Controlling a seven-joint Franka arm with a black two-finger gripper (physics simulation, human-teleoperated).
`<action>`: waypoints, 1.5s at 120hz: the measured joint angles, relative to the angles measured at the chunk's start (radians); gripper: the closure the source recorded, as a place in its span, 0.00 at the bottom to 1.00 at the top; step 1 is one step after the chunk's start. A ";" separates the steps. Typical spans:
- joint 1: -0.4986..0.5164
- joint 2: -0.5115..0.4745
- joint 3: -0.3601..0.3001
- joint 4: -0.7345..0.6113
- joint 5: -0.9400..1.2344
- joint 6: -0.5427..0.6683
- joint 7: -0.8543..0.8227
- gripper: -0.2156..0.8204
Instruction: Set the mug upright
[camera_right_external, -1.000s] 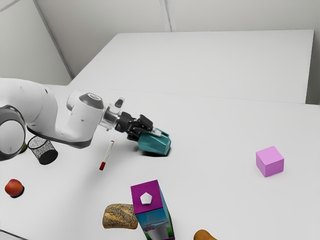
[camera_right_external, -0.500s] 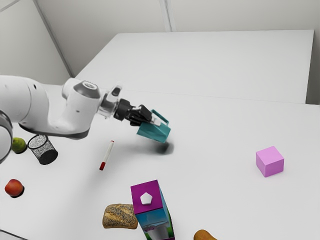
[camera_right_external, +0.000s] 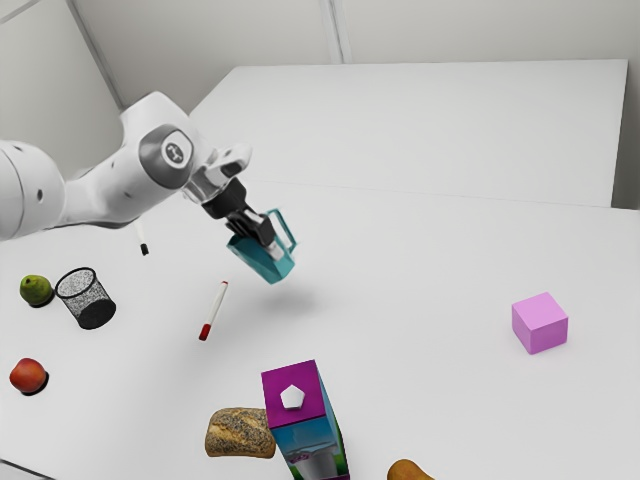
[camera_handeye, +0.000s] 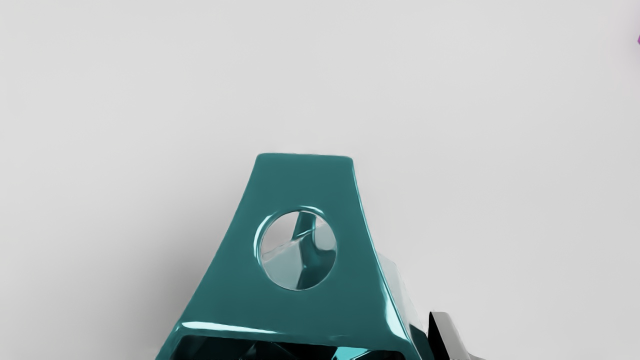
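Note:
The gripper (camera_right_external: 262, 238) is shut on the teal mug (camera_right_external: 262, 262), holding it above the table in the exterior view. The mug is tilted, its handle facing the exterior view's right and upward, with a soft shadow on the table below. In the wrist view the mug (camera_handeye: 300, 315) rises from the bottom edge, the round hole of its handle facing the camera and its dark opening nearest the hand. One finger (camera_handeye: 447, 335) stands close against the mug's side; the other is hidden.
A red-and-white marker (camera_right_external: 214, 310) lies near the mug. Around the white table (camera_right_external: 430, 320) are a mesh cup (camera_right_external: 86, 298), a pear (camera_right_external: 36, 290), a red fruit (camera_right_external: 29, 376), bread (camera_right_external: 240, 433), a purple-topped carton (camera_right_external: 306, 420) and a pink cube (camera_right_external: 540, 323).
The mug has come up off the table with my gripper, moved toward the exterior view's left, and turned. My hand has tipped to point more steeply down.

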 joint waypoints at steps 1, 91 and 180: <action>-0.001 -0.002 0.000 -0.001 0.012 -0.001 -0.006 0.96; -0.088 -0.099 -0.013 -0.247 0.544 0.229 -0.455 0.96; -0.054 -0.017 -0.006 -0.276 0.564 0.336 -0.621 0.96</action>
